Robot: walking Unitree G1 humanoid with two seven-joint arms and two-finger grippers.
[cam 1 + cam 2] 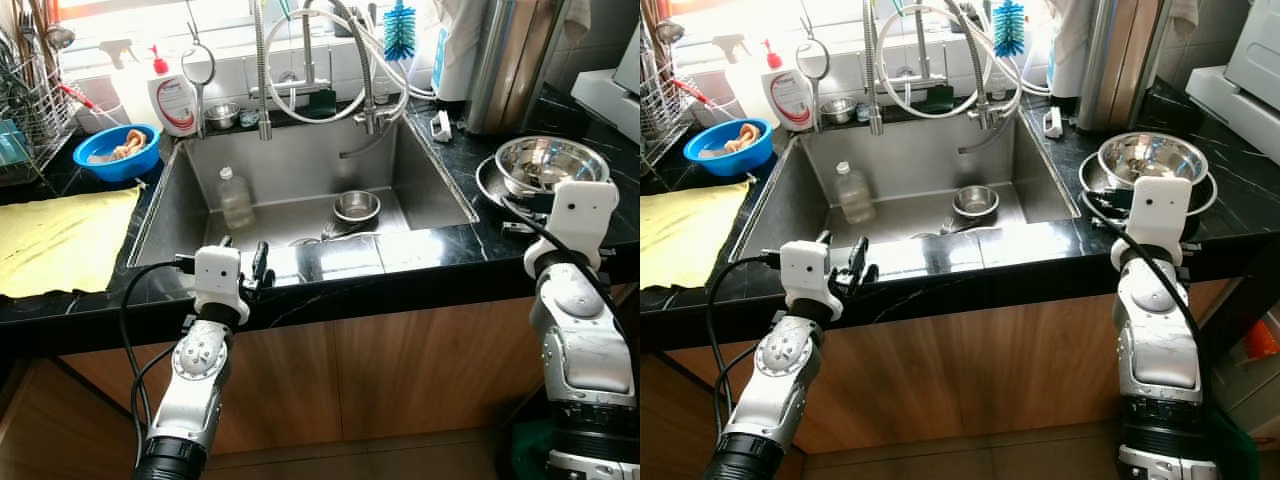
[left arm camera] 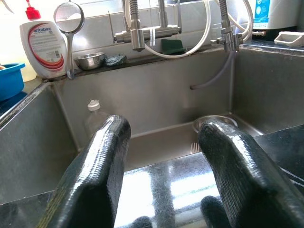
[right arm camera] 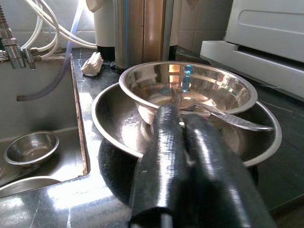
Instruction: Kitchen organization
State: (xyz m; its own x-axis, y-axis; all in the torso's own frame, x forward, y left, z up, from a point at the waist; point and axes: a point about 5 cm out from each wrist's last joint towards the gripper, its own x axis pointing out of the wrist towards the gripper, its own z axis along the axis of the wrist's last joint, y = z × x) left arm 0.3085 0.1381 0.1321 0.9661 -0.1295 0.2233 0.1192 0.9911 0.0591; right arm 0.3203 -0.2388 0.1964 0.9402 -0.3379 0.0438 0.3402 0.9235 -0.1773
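My left gripper (image 2: 164, 135) is open and rests on the black counter at the front edge of the steel sink (image 1: 170, 205). Inside the sink lie a clear plastic bottle (image 1: 236, 198) and a small steel bowl (image 1: 356, 206). On the right counter a steel bowl (image 3: 187, 88) sits nested in a wider steel bowl (image 3: 111, 121), with a metal utensil (image 3: 232, 121) lying across them. My right gripper (image 3: 178, 114) is shut, its tips at the near rim of the nested bowl, close to the utensil's end.
A blue bowl (image 1: 117, 152), a dish soap bottle (image 1: 173, 100) and a dish rack (image 1: 25, 110) stand at the back left. A yellow cloth (image 1: 60, 235) covers the left counter. The faucet with hoses (image 1: 310, 70) hangs over the sink. A white appliance (image 3: 266, 33) stands right.
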